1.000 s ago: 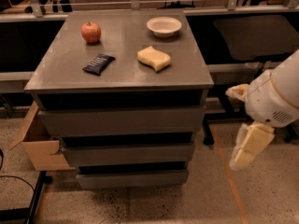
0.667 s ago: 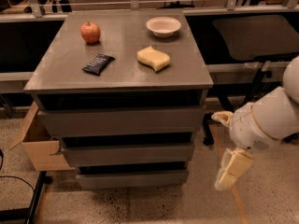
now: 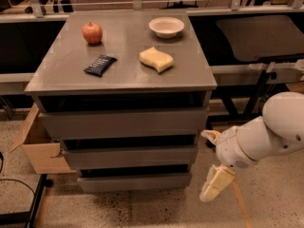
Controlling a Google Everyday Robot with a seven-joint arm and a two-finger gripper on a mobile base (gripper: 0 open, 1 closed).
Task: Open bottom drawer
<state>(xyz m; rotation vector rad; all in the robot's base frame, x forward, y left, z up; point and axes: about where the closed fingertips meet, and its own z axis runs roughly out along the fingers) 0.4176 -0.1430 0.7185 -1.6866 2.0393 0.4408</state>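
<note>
Jaws apart, the gripper (image 3: pixel 205 166) hangs just right of the shut bottom drawer (image 3: pixel 135 181), lowest under the desk (image 3: pixel 123 77), where its flat handleless front may let the jaws slip off or snag the middle drawer (image 3: pixel 130 156) above instead.

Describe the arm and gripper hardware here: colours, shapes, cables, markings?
The arm is made of smooth off-white rounded shells: a bulbous joint at the right edge, then a thick cylindrical link with a thin tan seam ring. The gripper, low to the right of the bottom drawer, is cream-yellow, blocky and tapered. No exposed cables or markings are visible.
</note>
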